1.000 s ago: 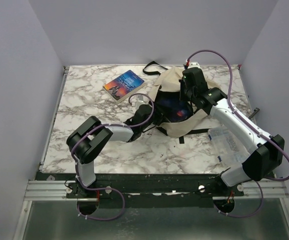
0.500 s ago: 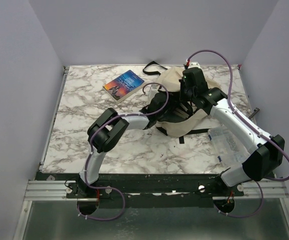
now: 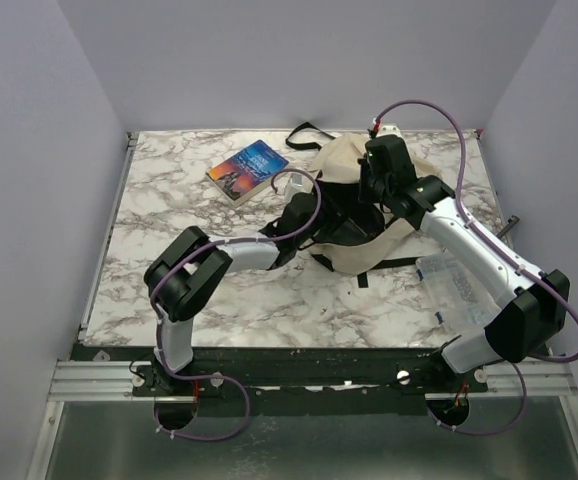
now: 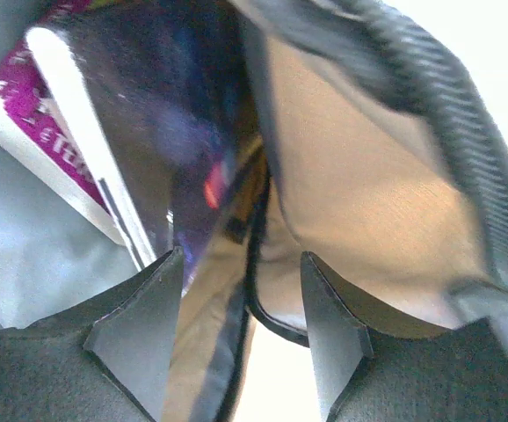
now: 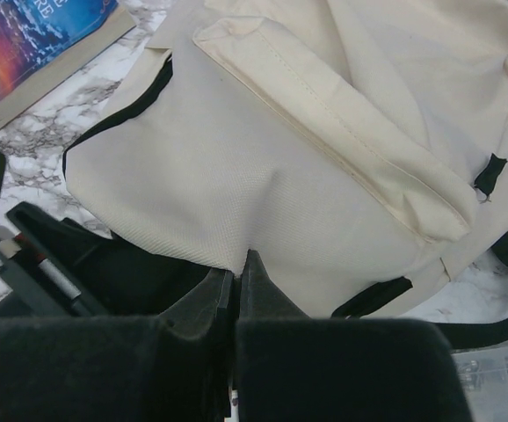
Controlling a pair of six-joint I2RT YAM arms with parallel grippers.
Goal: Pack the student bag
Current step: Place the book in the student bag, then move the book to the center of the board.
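Student bag [image 3: 341,158], cream with black straps, lies on the far right part of a marble table [image 3: 169,220], its dark mouth turned toward the left arm. The right gripper [image 5: 239,262] is closed tight, pinching a fold of the bag's cream fabric at the mouth's edge. The left gripper [image 4: 241,303] sits at the opening with its fingers apart, gripping nothing; the bag's black zipper trim runs between them. A clear plastic box [image 3: 454,285] lies by the right arm. A blue book [image 3: 249,170] rests on the table left of the bag, apart from it. Inside the bag, a dark glossy book [image 4: 140,132] sits beside a magenta book [image 4: 17,101].
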